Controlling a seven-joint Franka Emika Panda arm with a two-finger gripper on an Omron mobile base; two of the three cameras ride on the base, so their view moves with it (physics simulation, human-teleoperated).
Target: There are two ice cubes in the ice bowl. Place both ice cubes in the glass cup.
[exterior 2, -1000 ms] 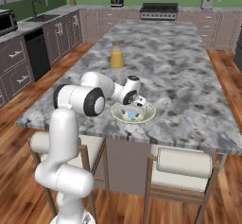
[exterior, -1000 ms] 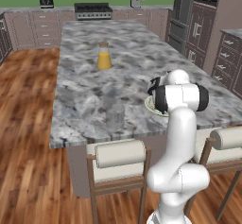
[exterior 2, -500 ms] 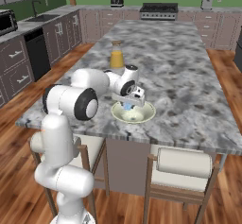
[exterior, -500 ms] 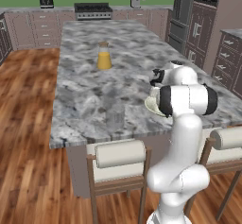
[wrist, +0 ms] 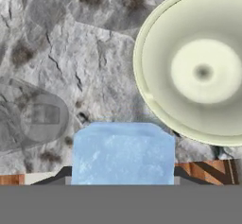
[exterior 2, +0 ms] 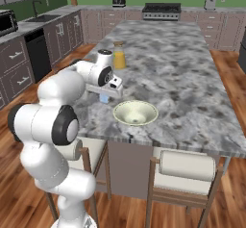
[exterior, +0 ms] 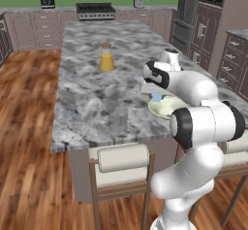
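Moved: gripper (exterior 2: 104, 96) has swung left off the ice bowl (exterior 2: 135, 112), toward the glass cup (exterior: 116, 120).
Risk: the ice cube (wrist: 123, 154) could slip, or miss that narrow cup and skid over the marble.
Grip: fingers clenched on the cube, held above the counter between bowl and cup.
Bowl: looks empty.

Glossy white arm (exterior: 193, 127), dark joints
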